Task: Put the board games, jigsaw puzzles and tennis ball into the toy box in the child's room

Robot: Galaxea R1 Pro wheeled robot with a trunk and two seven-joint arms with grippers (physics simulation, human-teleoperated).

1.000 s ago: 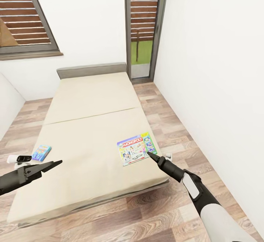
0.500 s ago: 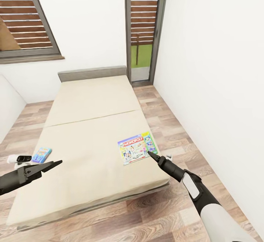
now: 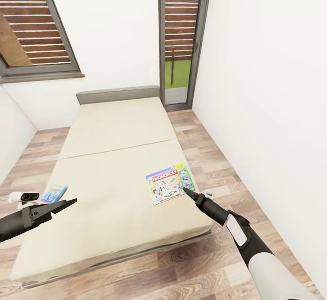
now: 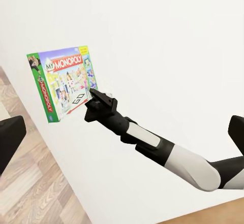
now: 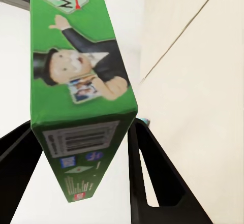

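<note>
A flat Monopoly box (image 3: 170,184), pale front with green sides, sits over the bed's (image 3: 113,154) near right corner, clamped at its edge between the right gripper's (image 3: 185,191) fingers; a small blue game box (image 3: 54,192) lies flat near the bed's left edge

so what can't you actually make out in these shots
- Small blue board game: print too small to read in the head view; left arm crosses just below it.
- Monopoly box: in the right wrist view the title is cut off by the top edge, side print blurred.
- Left pincer: open or shut unclear in the head view.
- Bed: left edge partly hidden by the left arm, head view.
</note>
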